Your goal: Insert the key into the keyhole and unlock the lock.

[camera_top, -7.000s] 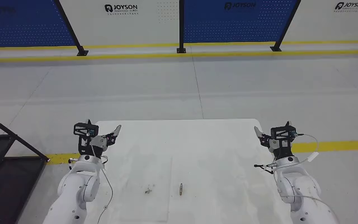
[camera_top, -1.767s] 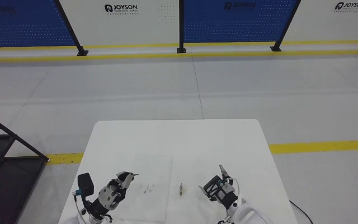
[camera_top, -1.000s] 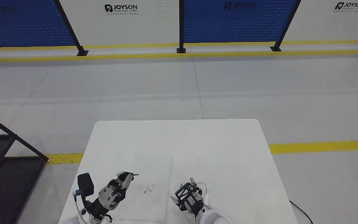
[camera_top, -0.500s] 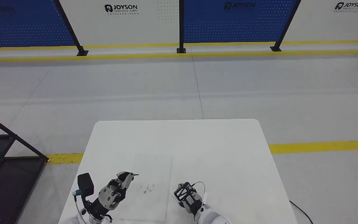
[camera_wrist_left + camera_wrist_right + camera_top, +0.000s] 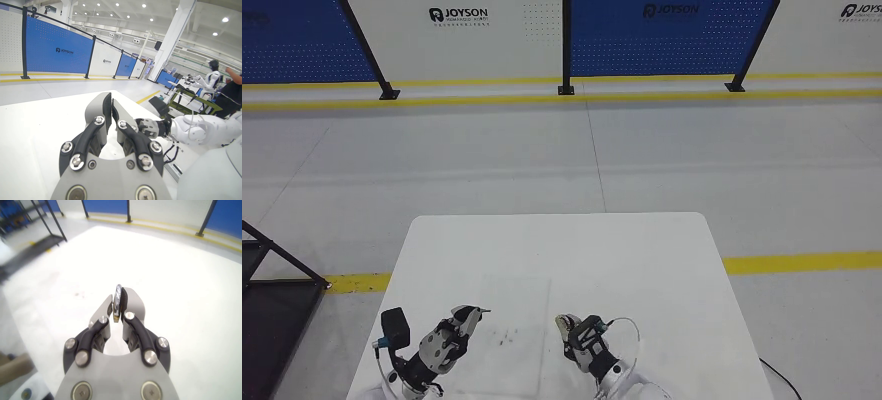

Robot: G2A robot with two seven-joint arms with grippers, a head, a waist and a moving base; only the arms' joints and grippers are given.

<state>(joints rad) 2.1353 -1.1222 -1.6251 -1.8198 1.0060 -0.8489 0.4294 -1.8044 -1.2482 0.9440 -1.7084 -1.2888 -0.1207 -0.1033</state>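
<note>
Logo mark w/ short wordmark, dark print, stood on white fence panel. Same mark, also dark, was on blue fence panel. Repeats farther down the fence were too small to read.

Lock: glossy chrome-like metal shackle, brass-coloured metal body. Right gripper: matt grey metal fingers, rough black ribbed pads, shiny metal screws. Left gripper: same finish. Table: smooth matt white top.

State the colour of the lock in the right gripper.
Silver lock with a brass-gold end toward the palm; clearest in the right wrist view.
</note>
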